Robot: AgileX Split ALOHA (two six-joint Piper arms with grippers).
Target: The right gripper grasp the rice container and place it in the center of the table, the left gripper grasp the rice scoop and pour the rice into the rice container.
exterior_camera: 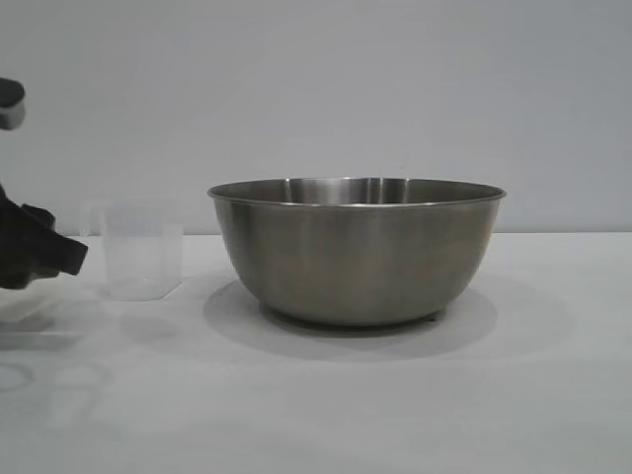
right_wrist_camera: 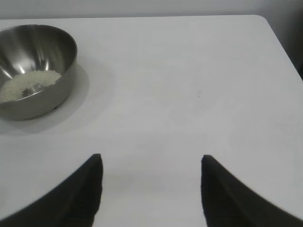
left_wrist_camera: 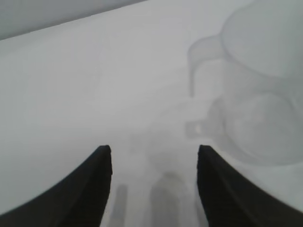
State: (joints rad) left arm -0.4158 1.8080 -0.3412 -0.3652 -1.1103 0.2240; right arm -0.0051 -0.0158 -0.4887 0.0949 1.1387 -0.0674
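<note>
the pour looks done to me: the rice (right_wrist_camera: 29, 84) lies as a shallow whitish patch of small grains inside the rice container (exterior_camera: 355, 252), a wide brushed-steel bowl with a thin rolled rim standing mid-table (exterior_camera: 316, 395). the rice scoop (exterior_camera: 143, 252), a small tapered translucent plastic cup with a loop handle, stands upright just beside the bowl, and my left gripper (left_wrist_camera: 154, 156) hangs near the cup with its dark jaws apart and nothing between them (the cup seems empty, though its cloudy wall makes that hard to judge). my right gripper (right_wrist_camera: 151, 163) sits well apart from the bowl with its jaws spread and empty, so i judge the next move calls only for drawing the left arm clear without nudging the light cup.
</note>
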